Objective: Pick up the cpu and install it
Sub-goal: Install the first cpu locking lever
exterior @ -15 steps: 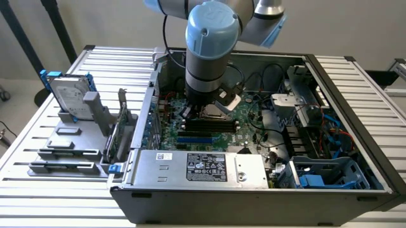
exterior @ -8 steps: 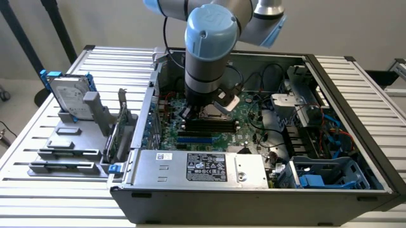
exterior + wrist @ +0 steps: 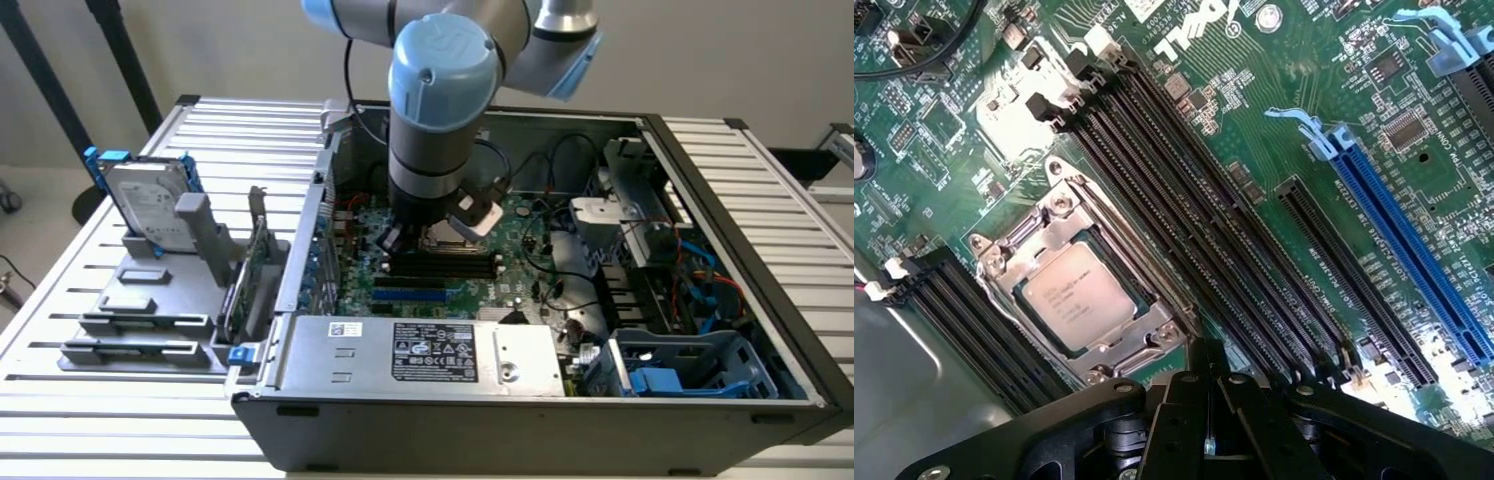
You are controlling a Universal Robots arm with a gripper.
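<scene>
My black pincer (image 3: 1206, 385) is pressed together on nothing, its tips hanging just above the green motherboard (image 3: 1254, 90). Close by sits the cpu (image 3: 1076, 293), a small flat square chip with a dull silver-grey metal top and faint print I cannot read. It lies flat inside its bright metal socket frame (image 3: 1079, 290), square to the frame's edges.

In the exterior view my arm (image 3: 441, 120) reaches into the open grey computer case (image 3: 747, 400), with the case walls at 3 and 9 o'clock. Long black memory slots (image 3: 1184, 220) flank the socket closely on both sides. Farther off runs a long blue expansion slot (image 3: 1414, 265), and white "DELL" lettering (image 3: 1194, 30) marks the board.
</scene>
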